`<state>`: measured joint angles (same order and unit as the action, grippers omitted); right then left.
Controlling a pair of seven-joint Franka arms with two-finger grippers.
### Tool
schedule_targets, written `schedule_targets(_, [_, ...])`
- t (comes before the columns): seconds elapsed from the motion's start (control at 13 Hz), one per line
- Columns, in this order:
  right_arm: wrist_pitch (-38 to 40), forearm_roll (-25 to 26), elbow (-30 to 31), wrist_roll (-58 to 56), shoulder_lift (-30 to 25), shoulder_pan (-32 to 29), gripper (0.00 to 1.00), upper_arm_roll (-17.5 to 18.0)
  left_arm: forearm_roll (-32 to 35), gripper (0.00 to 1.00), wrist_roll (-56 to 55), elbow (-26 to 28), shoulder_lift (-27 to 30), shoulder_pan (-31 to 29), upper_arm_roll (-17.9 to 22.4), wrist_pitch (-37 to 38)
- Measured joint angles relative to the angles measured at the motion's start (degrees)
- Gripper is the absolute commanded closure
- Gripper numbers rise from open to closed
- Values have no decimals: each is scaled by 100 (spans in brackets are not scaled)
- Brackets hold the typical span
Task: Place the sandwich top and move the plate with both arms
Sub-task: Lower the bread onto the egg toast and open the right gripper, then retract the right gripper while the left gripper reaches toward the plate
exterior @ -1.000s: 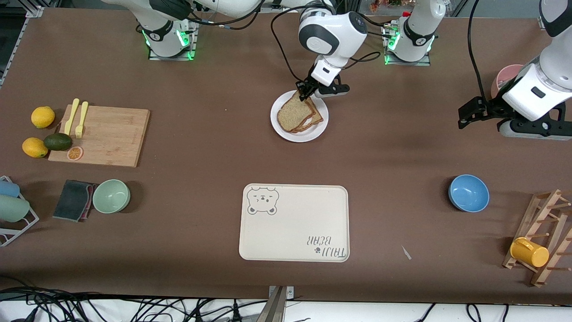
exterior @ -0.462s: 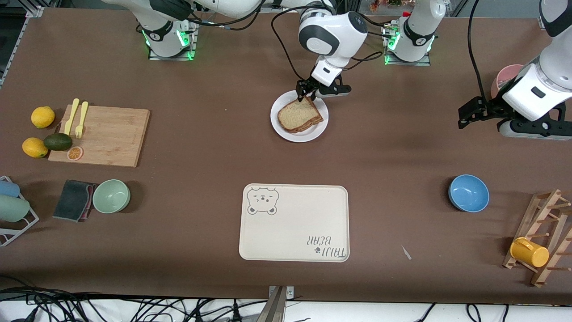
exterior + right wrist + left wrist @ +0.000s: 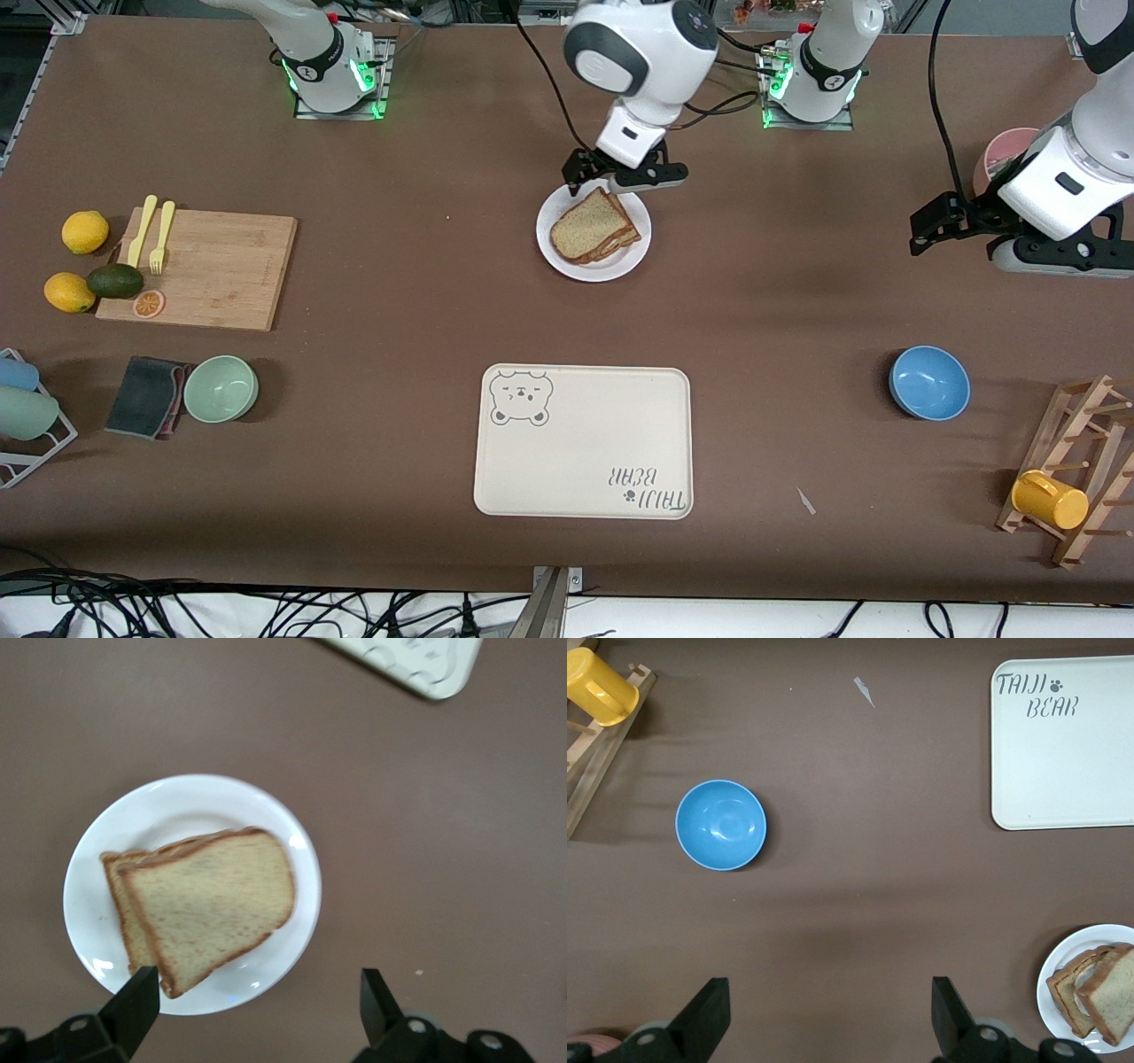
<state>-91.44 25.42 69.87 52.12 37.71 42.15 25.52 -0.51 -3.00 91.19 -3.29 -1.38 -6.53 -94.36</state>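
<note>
The sandwich top (image 3: 586,225), a light brown speckled slice, lies flat on a darker slice on the white plate (image 3: 625,262), a little askew. My right gripper (image 3: 586,175) hangs open and empty over the plate's rim on the side toward the robot bases. In the right wrist view the slice (image 3: 213,904) and plate (image 3: 177,806) show above the spread fingers (image 3: 133,1005). My left gripper (image 3: 926,232) waits open over bare table toward the left arm's end. Its wrist view (image 3: 828,1014) shows the plate (image 3: 1063,958) and the sandwich top (image 3: 1112,992) at the edge.
A cream bear-printed tray (image 3: 585,443) lies nearer the front camera than the plate. A blue bowl (image 3: 928,383), a wooden rack with a yellow mug (image 3: 1050,499) and a pink cup (image 3: 1001,155) are at the left arm's end. A cutting board (image 3: 208,268) and a green bowl (image 3: 221,388) are at the right arm's end.
My right gripper let go of the tilted bread slice, which now lies flat on the lower slice. The gripper opened and rose away toward the bases. The left arm stayed still.
</note>
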Motion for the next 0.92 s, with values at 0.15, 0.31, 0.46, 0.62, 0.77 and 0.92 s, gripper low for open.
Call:
schedule_targets(0.15, [38, -426, 553, -142, -918, -531, 0, -195, 0, 0, 0, -1, -2, -3, 17, -1])
schedule_targets(0.31, [-25, -825, 1282, -166, -1714, -1261, 0, -241, 0, 0, 0, -3, -24, 0, 22, 19])
schedule_targets(0.46, [-104, -1075, 1881, -217, -2311, -1964, 0, -289, -2, 0, 0, -3, -85, 35, -5, 214])
schedule_targets(0.62, [-216, -1339, 2203, -741, -2714, -2400, 0, -499, -199, 0, 1, -2, -190, 114, -53, 551])
schedule_targets(0.77, [-259, -1806, 2296, -1336, -3039, -2492, 0, -1146, -659, 0, 1, 6, -351, 259, -74, 782])
schedule_targets(0.92, [-305, -2061, 2311, -1876, -3329, -2545, 0, -1889, -1113, 0, 1, 40, -675, 464, -92, 830])
